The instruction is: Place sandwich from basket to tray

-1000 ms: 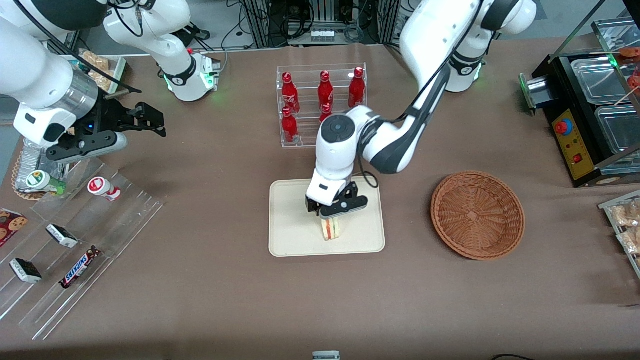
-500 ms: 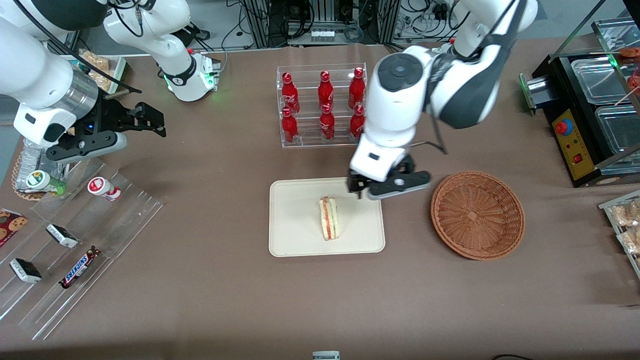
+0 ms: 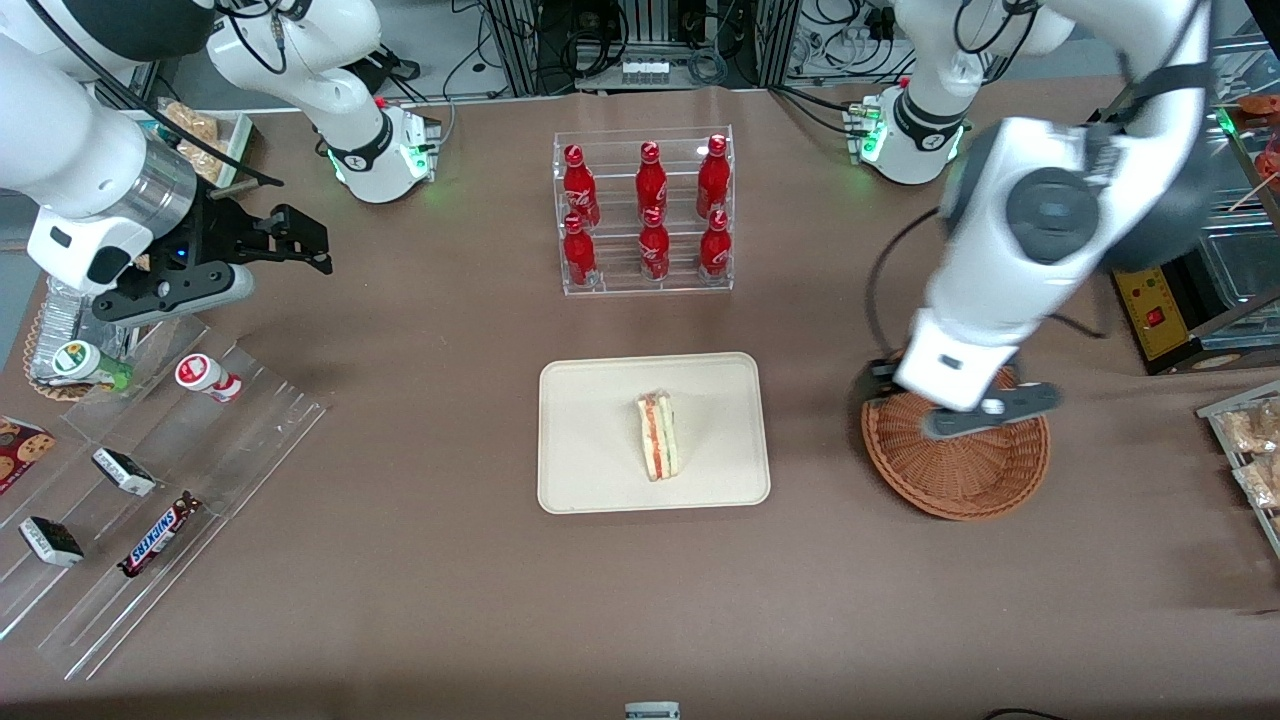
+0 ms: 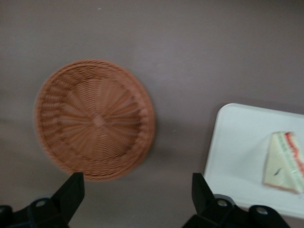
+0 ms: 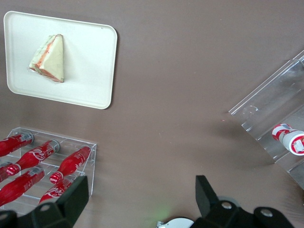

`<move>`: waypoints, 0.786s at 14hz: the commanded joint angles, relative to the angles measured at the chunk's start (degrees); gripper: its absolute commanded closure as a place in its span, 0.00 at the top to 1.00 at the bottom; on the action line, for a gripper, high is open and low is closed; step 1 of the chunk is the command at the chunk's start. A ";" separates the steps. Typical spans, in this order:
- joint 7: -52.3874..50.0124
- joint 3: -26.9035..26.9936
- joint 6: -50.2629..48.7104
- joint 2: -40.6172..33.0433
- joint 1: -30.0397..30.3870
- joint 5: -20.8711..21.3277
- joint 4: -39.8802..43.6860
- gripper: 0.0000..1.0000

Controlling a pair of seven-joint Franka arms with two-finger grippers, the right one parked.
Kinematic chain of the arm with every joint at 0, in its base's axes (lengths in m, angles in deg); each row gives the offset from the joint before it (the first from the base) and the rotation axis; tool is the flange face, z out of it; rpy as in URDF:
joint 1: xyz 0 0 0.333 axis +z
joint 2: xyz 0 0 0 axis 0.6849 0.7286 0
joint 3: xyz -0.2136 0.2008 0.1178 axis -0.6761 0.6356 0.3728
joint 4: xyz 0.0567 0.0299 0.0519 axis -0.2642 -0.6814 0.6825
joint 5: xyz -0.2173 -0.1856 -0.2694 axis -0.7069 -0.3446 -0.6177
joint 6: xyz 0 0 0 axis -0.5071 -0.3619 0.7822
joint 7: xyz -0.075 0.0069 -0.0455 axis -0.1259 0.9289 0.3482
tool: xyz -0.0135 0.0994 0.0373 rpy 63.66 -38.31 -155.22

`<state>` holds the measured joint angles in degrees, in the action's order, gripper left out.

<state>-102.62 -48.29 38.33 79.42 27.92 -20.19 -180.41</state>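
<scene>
A bar in the clear acrylic rack (image 3: pixel 150 470) toward the parked arm's end of the table reads SNICKERS (image 3: pixel 158 535); two small dark-and-white packets and a red-capped little bottle (image 3: pixel 207 377) lie in the same rack, their print too small to read. Six red bottles (image 3: pixel 650 215) with white script that I cannot make out stand in a clear stepped holder (image 3: pixel 645 285), farther from the front camera than the tray (image 3: pixel 590 470). The sandwich (image 3: pixel 659 435) lies on that cream tray, its red and green filling along the cut edge. The wicker basket (image 3: pixel 965 475) holds nothing. The gripper (image 4: pixel 137 199) hangs above the basket, its jaws spread wide and gripping nothing.
</scene>
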 commanded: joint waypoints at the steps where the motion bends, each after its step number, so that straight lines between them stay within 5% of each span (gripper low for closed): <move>1: 7.11 -0.82 -5.05 -5.41 4.40 -1.04 -2.26 1.00; 7: 24.49 -0.64 -13.92 -12.09 13.81 -2.44 -1.47 1.00; 11: 33.73 0.77 -17.37 -13.16 14.17 -3.15 1.26 1.00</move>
<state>-73.25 -47.22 22.38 66.53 41.96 -22.34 -180.07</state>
